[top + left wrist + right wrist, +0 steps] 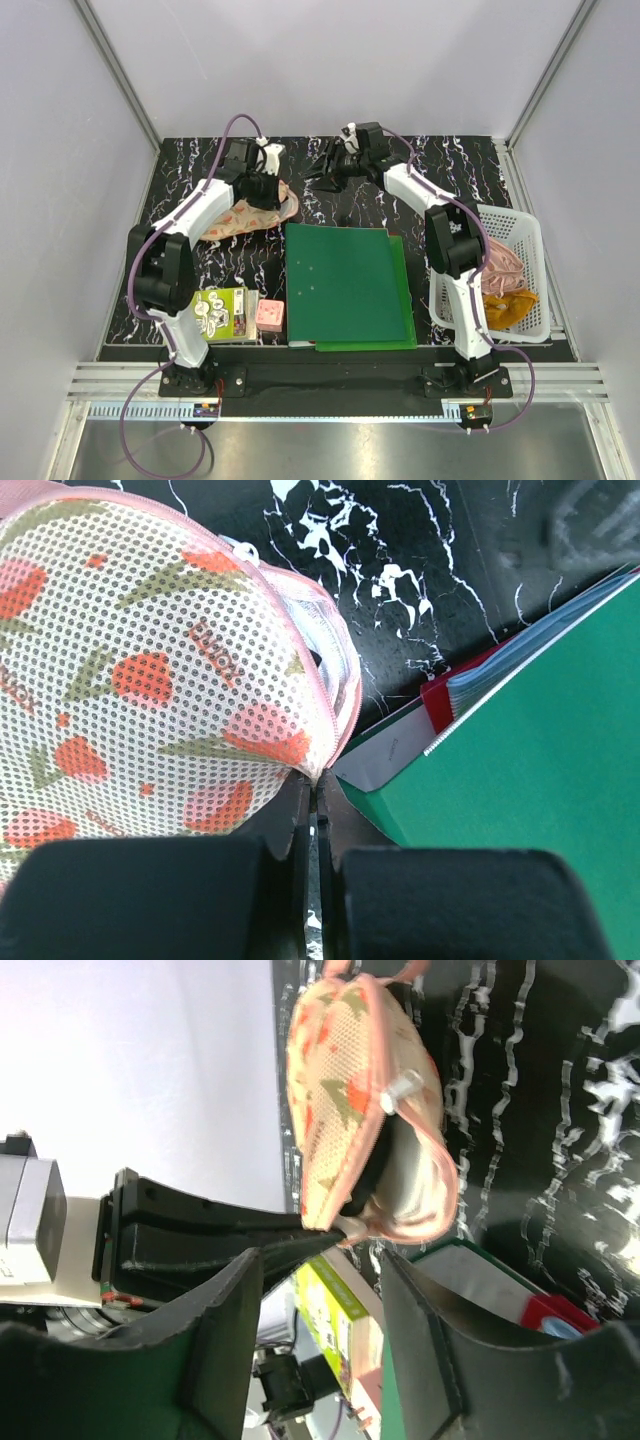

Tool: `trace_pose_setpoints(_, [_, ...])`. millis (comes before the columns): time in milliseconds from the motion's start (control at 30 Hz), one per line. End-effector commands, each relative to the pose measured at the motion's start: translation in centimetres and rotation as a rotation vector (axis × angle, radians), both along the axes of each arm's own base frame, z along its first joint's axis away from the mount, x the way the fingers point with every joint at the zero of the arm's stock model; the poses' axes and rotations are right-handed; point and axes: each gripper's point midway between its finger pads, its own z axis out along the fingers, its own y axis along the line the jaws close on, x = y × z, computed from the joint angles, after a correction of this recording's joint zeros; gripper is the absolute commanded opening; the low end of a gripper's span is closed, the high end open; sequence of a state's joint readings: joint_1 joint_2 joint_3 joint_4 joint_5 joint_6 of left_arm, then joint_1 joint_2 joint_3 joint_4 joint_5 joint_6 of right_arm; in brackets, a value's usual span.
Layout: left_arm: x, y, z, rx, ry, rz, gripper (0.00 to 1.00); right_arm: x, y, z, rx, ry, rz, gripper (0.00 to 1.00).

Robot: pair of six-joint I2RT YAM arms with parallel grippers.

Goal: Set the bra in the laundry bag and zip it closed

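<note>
The laundry bag (250,217), peach-pink mesh with red tulips, lies at the back left of the table. My left gripper (266,190) is shut on its rim; in the left wrist view the fingertips (316,785) pinch the pink edge of the bag (150,680). In the right wrist view the bag (345,1070) gapes a little, with a white zip pull (400,1088) on its edge. A dark shape (362,1192) inside the gap may be the bra. My right gripper (325,1310) is open and empty, a short way right of the bag (322,175).
A green folder (345,285) lies in the middle, over other green sheets. A white plastic basket (533,235) at the right holds pink and orange cloths. A green-yellow booklet (222,312) and a pink block (269,315) sit at the front left.
</note>
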State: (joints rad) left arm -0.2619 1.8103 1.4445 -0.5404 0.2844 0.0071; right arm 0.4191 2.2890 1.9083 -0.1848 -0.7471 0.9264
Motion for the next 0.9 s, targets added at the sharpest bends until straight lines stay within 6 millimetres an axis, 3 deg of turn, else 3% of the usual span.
trace_pose_setpoints(0, [0.5,-0.6,4.1,-0.038,-0.119,-0.029,0.0,0.1,2.0,1.2,0.076,-0.016,0.044,0.55])
trace_pose_setpoints(33, [0.5,-0.5,4.2,-0.037,-0.12,-0.028,0.0,0.0,2.1,0.9,0.074,-0.007,0.042,0.43])
trace_pose_setpoints(67, [0.6,-0.6,4.5,-0.042,-0.127,-0.031,0.0,-0.3,2.1,0.2,0.076,0.024,0.037,0.4])
trace_pose_setpoints(333, [0.6,-1.3,5.0,-0.076,-0.123,-0.044,0.0,-1.3,4.6,-1.0,0.107,0.042,0.071,0.33])
trace_pose_setpoints(467, [0.5,-1.4,5.1,-0.085,-0.122,-0.05,0.0,-1.1,6.5,-0.6,0.129,0.046,0.084,0.28])
trace_pose_setpoints(500, [0.4,-1.5,5.3,-0.092,-0.125,-0.056,0.0,-1.5,7.4,-1.7,0.127,0.071,0.1,0.26])
trace_pose_setpoints(633, [0.4,-1.7,6.0,-0.097,-0.143,-0.071,0.0,-2.0,9.5,-1.9,0.149,0.096,0.124,0.25])
trace_pose_setpoints(767, [0.4,-1.3,5.2,-0.068,-0.138,-0.071,0.0,-1.0,8.7,-0.9,0.155,0.084,0.095,0.25])
trace_pose_setpoints(833, [0.5,-0.7,4.4,-0.047,-0.114,-0.039,0.01,-0.3,6.6,-1.7,0.131,0.105,0.063,0.28])
trace_pose_setpoints(867, [0.4,-0.3,3.8,-0.042,-0.09,-0.02,0.17,0.0,5.6,-0.9,0.127,0.095,0.05,0.29])
